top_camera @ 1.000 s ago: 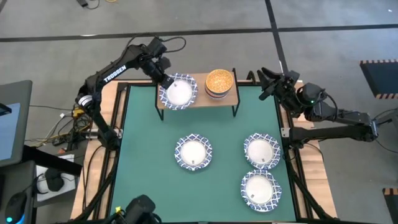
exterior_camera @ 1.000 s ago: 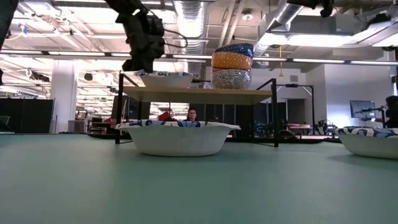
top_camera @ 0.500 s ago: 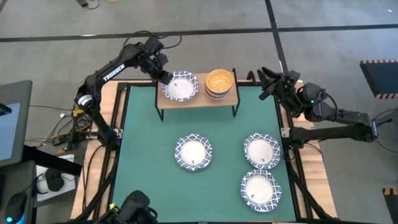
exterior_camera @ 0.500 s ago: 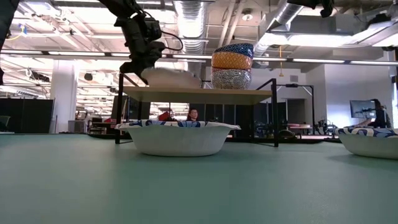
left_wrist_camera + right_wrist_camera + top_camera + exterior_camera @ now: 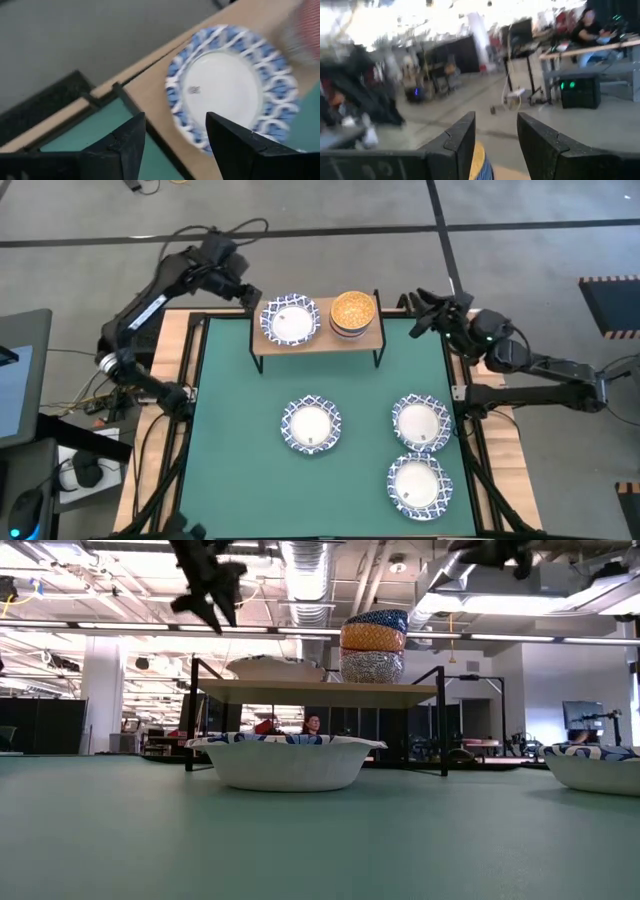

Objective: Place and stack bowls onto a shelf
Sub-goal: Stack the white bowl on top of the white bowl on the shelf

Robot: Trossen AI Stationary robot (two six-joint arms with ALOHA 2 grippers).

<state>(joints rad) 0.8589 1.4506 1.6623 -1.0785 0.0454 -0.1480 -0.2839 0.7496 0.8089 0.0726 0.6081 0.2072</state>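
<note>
A white bowl with a blue lattice rim (image 5: 289, 320) (image 5: 225, 85) rests on the left half of the wooden shelf (image 5: 315, 340) (image 5: 320, 691). A stack of small bowls (image 5: 352, 311) (image 5: 373, 643), with a yellow-orange one inside the top, stands on the right half. My left gripper (image 5: 243, 290) (image 5: 205, 597) (image 5: 175, 135) is open, above and to the left of the shelf, clear of the bowl. My right gripper (image 5: 420, 315) (image 5: 495, 140) is open in the air past the shelf's right end.
Three more white blue-rimmed bowls sit on the green table: one at the centre (image 5: 311, 425) (image 5: 287, 760) and two at the right (image 5: 421, 422) (image 5: 419, 484). Green surface lies bare at the left and near left. People sit at desks in the room behind.
My left gripper has opened and let go of the white bowl, then drawn back up and toward the table's far left corner. The bowl, which overhung the shelf's near edge, has moved farther onto the plank and rests there.
</note>
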